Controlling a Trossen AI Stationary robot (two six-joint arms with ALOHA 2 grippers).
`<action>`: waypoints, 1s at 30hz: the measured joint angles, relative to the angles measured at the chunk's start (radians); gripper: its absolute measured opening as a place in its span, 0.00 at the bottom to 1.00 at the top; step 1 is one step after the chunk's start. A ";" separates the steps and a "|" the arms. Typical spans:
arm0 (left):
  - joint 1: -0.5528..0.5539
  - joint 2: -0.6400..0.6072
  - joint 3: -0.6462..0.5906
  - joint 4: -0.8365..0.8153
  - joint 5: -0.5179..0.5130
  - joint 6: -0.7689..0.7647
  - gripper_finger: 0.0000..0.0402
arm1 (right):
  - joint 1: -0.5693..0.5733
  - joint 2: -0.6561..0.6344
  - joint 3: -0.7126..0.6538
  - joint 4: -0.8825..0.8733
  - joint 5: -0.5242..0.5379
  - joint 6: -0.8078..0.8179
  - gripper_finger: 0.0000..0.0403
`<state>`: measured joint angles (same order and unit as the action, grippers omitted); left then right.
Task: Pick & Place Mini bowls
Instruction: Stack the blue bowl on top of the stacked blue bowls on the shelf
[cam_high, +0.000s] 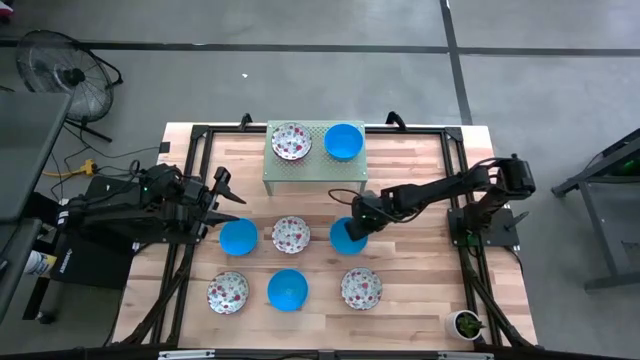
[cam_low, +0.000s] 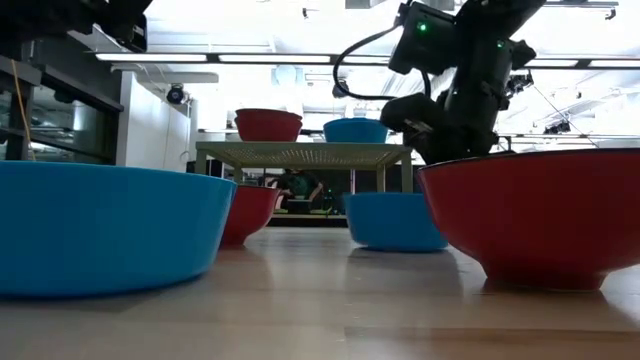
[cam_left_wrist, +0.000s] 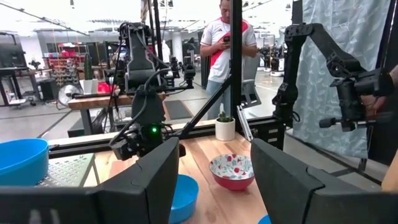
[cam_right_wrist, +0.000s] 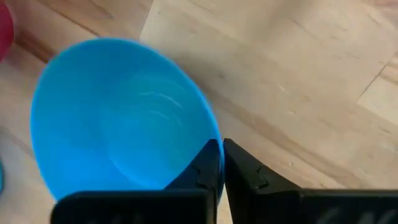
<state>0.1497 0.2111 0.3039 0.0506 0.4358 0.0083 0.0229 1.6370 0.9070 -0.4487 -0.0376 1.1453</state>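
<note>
The right pincer (cam_high: 356, 228) reached to mid-frame in the high view and was clenched on the rim of a blue bowl (cam_high: 347, 236); the right wrist view showed its fingers (cam_right_wrist: 208, 168) nearly touching each other, pinching the bowl's wall. That bowl sat on the counter (cam_high: 420, 290), right end of a middle row beside a floral bowl (cam_high: 291, 235) and another blue bowl (cam_high: 238, 237). Below them lay a front row: floral (cam_high: 228, 292), blue (cam_high: 287, 289), floral (cam_high: 361, 288). On the rack (cam_high: 315, 172) at top centre stood a floral bowl (cam_high: 291, 142) and a blue one (cam_high: 343, 141). The left pincer (cam_high: 222, 198) waited at the frame's left, released, fingers about half open.
</note>
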 joint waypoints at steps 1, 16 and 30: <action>0.000 0.000 0.000 0.000 0.000 -0.006 0.48 | -0.002 -0.007 0.000 -0.002 -0.011 -0.008 0.01; 0.000 0.000 0.001 0.000 -0.008 -0.042 0.48 | -0.032 -0.372 0.000 -0.124 0.004 -0.131 0.00; 0.000 0.001 0.001 -0.031 -0.010 -0.040 0.48 | -0.308 -0.689 0.042 -0.159 -0.063 -0.456 0.00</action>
<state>0.1497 0.2119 0.3046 0.0198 0.4263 -0.0315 -0.2849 0.9480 0.9486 -0.6073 -0.1009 0.6892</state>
